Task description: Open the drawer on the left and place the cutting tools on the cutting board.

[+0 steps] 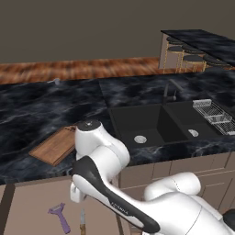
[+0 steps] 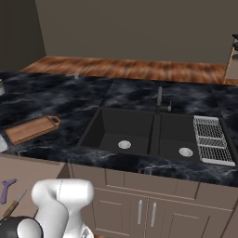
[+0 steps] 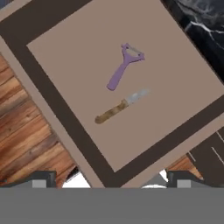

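Two cutting tools lie side by side on the floor of the drawer (image 3: 131,100), which stands pulled out below the counter, so the opening step looks finished and the picking step is in hand. From the hand view, going left to right, the knife (image 3: 119,107) lies just past centre toward 7 o'clock, its wooden handle at the left and its short blade pointing toward 2 o'clock; the purple peeler (image 3: 124,68) sits just beside it at about 12 o'clock, its Y-shaped head toward 1 o'clock, and the two are near but not touching. The gripper (image 3: 112,179) hangs above the drawer at 6 o'clock with its jaws spread wide and nothing between them. In the left base view the cutting board (image 1: 56,145) rests on the dark marble counter (image 1: 41,110) at about 9 o'clock, above the drawer, while the sink (image 1: 151,124) lies further right at 3 o'clock. The next move probably calls for lowering the hand over one tool, turning the fingers across its slim handle, and closing low, since both pieces lie flat.
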Controlling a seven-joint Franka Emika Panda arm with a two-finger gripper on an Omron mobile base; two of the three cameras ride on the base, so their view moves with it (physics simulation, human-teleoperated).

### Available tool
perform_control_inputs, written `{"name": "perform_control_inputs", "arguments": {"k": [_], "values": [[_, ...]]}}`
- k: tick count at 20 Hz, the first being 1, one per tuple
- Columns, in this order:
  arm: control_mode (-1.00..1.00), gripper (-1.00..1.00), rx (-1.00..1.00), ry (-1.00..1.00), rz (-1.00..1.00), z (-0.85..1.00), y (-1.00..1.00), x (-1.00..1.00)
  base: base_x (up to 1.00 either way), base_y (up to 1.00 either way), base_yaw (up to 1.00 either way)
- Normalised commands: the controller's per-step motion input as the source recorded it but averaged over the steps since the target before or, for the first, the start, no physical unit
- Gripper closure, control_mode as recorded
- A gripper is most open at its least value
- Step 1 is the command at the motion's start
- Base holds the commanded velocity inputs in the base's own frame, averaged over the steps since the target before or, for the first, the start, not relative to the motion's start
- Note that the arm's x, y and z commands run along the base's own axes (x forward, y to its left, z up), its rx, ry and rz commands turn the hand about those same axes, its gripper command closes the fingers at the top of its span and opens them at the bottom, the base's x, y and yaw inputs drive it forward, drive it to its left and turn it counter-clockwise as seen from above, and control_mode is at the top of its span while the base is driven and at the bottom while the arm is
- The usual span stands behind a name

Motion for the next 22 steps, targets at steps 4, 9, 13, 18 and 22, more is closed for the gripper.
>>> {"name": "perform_control_inputs", "arguments": {"k": [4, 9, 13, 18, 22], "values": [[-1.0, -1.0, 0.06, 0.05, -0.43, -0.3, 0.01, 0.02, 0.0, 0.0, 0.0], [-1.0, -1.0, 0.0, 0.04, -0.04, -0.11, 0.0, 0.11, 0.0, 0.0, 0.0], [-1.0, -1.0, 0.0, 0.0, 0.0, -0.33, 0.0, 0.4, 0.0, 0.0, 0.0], [-1.0, -1.0, 0.0, 0.0, -0.01, -0.36, 0.05, 0.61, 0.0, 0.0, 0.0], [-1.0, -1.0, 0.0, 0.01, 0.0, -0.42, 0.07, 0.33, 0.0, 0.0, 0.0]]}}
